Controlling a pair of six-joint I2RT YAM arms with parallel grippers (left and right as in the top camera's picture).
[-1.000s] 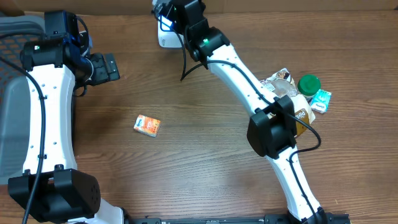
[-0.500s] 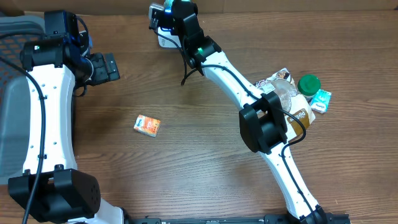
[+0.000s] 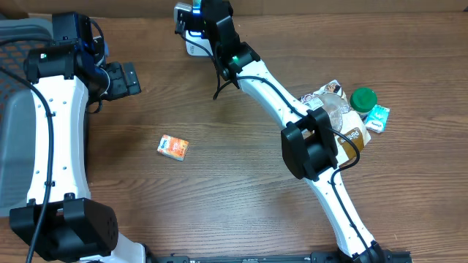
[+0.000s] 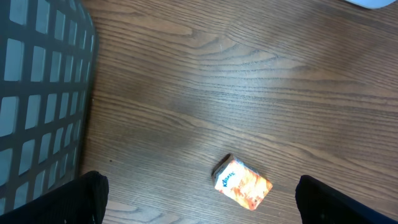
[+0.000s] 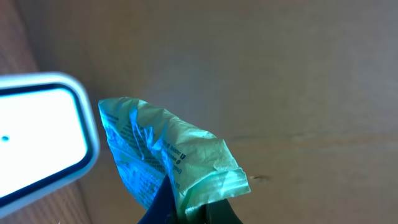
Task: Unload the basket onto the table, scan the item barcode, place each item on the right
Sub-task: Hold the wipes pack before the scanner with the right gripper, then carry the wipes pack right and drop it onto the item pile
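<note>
- Grip comes first: the right gripper [image 5: 186, 208] is pressing its jaws together on the lower corner of a crinkled green plastic packet [image 5: 168, 155]. The packet is standing up out of the fingers, clear of the table [image 3: 241, 190].
- I am reading this as the presenting step. The packet is hanging just beside the white scanner [image 5: 37, 137] at the far edge of the table, near its lit window but apart from it.
- To do it well, I am planning to roll the wrist slowly so the printed face is turning toward the window. I am also aiming to show a flat stretch of film, since creases across a barcode are likely to spoil the read. I cannot tell where the barcode is sitting.
- Print on the packet is running in small dark lines, too fine for me to read.
- Farther off, the left gripper [image 3: 124, 78] is hovering with its fingers spread wide, carrying nothing, beside the grey mesh basket [image 4: 37, 93].
- Below it a small orange tissue pack [image 4: 244, 183] is lying alone on the wood, and its blue lettering is looking like "Kleenex".
- Farthest from the work, a pile of goods [image 3: 338, 109] is waiting at the right with a green-capped bottle [image 3: 363, 98] and a teal packet [image 3: 377, 117]. I am making out no wording there.
</note>
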